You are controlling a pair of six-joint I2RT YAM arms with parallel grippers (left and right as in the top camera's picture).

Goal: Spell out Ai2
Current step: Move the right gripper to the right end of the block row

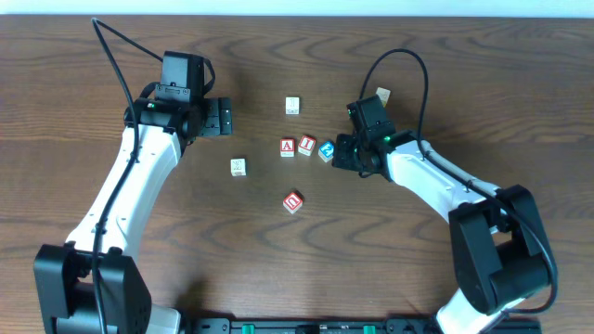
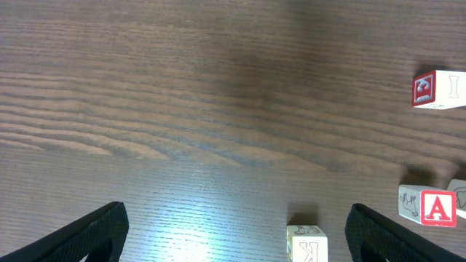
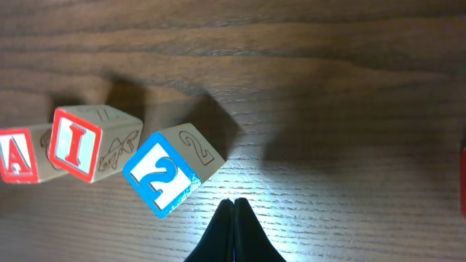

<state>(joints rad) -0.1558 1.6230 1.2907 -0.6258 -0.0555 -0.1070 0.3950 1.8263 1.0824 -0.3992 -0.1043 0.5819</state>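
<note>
Three letter blocks stand in a row mid-table: a red "A" block (image 1: 288,147), a red "I" block (image 1: 306,144) and a blue "2" block (image 1: 326,149), the last turned at an angle. In the right wrist view the "A" (image 3: 17,156), "I" (image 3: 76,144) and "2" (image 3: 163,175) lie left of my right gripper (image 3: 234,201), which is shut and empty just right of the "2" block (image 1: 342,154). My left gripper (image 1: 223,117) is open and empty, above the table at the left. In the left wrist view a "K" block (image 2: 306,244) lies between its fingers (image 2: 237,233), near the right one.
A white "K" block (image 1: 238,166) lies left of the row, a red block (image 1: 293,201) lies in front of it, a pale block (image 1: 293,106) lies behind it and another pale block (image 1: 382,94) shows behind the right arm. In the left wrist view, a red block (image 2: 435,89) lies at the right.
</note>
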